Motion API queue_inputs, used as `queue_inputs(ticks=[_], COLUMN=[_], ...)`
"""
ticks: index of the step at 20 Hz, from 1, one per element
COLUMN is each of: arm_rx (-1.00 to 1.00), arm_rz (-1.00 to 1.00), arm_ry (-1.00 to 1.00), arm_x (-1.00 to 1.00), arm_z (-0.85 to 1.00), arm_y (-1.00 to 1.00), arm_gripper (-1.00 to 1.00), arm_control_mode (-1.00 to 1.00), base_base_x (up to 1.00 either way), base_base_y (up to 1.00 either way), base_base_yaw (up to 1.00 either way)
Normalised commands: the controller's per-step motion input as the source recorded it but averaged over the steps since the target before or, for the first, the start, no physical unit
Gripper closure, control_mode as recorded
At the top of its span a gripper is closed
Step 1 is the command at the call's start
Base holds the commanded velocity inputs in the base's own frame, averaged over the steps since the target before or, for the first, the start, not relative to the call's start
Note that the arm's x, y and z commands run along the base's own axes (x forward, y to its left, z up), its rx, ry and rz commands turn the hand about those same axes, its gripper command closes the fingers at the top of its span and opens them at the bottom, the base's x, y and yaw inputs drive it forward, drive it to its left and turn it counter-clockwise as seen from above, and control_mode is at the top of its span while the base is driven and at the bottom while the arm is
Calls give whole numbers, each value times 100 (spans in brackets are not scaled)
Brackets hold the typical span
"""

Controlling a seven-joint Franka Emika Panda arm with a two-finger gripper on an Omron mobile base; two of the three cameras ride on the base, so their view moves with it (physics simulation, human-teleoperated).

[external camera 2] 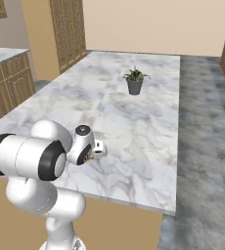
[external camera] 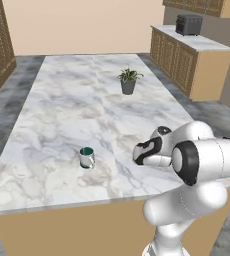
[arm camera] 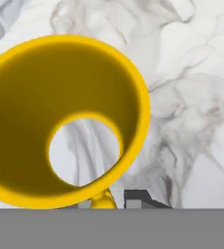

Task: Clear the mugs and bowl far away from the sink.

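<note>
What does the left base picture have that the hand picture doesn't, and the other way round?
Left base view: a teal mug standing on the counter, a potted plant farther back, a dark toaster on the far cabinet, and the robot's white arm. Hand view: a yellow funnel, very close, seen straight into its mouth. Both share the white marble countertop.
</note>
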Motion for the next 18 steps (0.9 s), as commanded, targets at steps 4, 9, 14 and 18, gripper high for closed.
queue_inputs(ticks=[4,9,14,18], arm_rx=[0,1,3,0], arm_rz=[0,0,0,0], arm_ry=[0,0,0,-1], arm_x=[0,-5,-18,-14], arm_z=[-3,0,10,33], arm_y=[2,0,1,6], arm_gripper=[-100,-100,-100,-100], arm_control_mode=[-100,-100,-100,-100], base_base_x=[0,0,0,0], base_base_y=[0,0,0,0], base_base_yaw=[0,0,0,0])
